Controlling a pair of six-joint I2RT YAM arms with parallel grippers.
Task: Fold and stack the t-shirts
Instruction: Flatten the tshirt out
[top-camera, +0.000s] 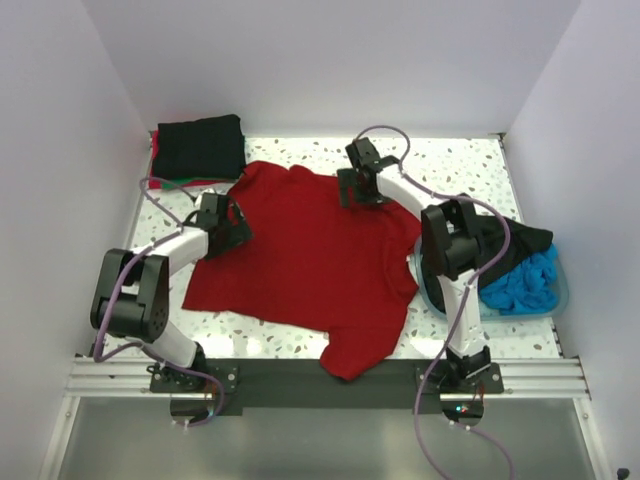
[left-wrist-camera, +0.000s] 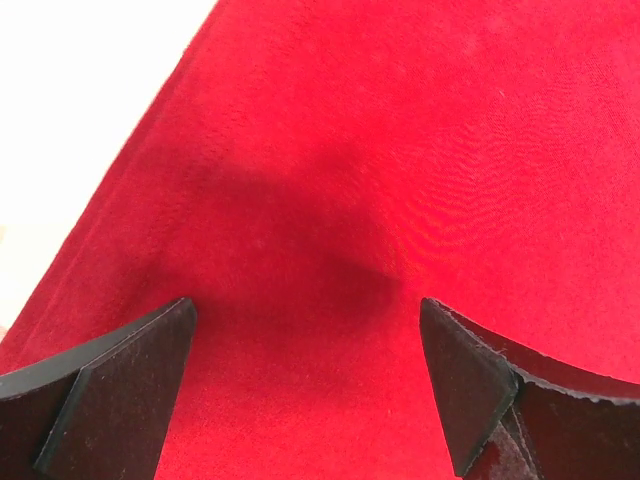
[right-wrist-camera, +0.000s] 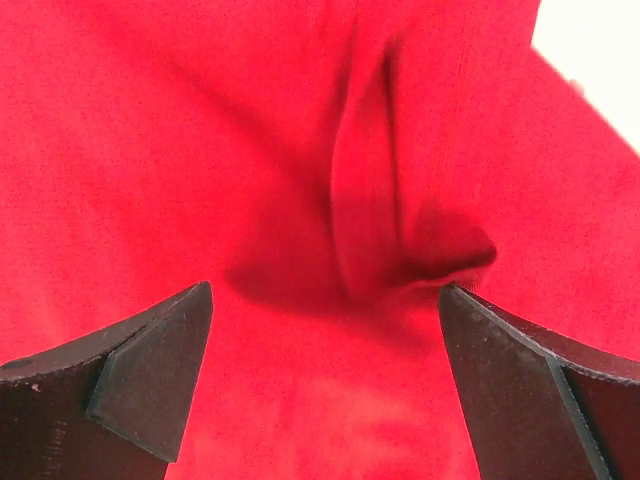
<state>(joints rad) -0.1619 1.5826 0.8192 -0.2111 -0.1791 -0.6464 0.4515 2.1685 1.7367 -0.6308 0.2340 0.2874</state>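
Note:
A dark red t-shirt (top-camera: 310, 255) lies spread on the table, one sleeve hanging over the near edge. My left gripper (top-camera: 232, 228) is open over the shirt's left edge; in the left wrist view the red cloth (left-wrist-camera: 330, 200) lies flat between the fingers (left-wrist-camera: 120, 390). My right gripper (top-camera: 352, 192) is open over the shirt's far right shoulder; the right wrist view shows a fold of red cloth (right-wrist-camera: 370, 220) just ahead of the fingers (right-wrist-camera: 520, 380). A folded black shirt (top-camera: 200, 147) lies on a stack at the far left, with green and red edges showing beneath.
A translucent teal basin (top-camera: 555, 300) at the right edge holds a blue shirt (top-camera: 522, 280) and a black shirt (top-camera: 510, 240). White walls enclose the speckled table (top-camera: 450, 160) on three sides.

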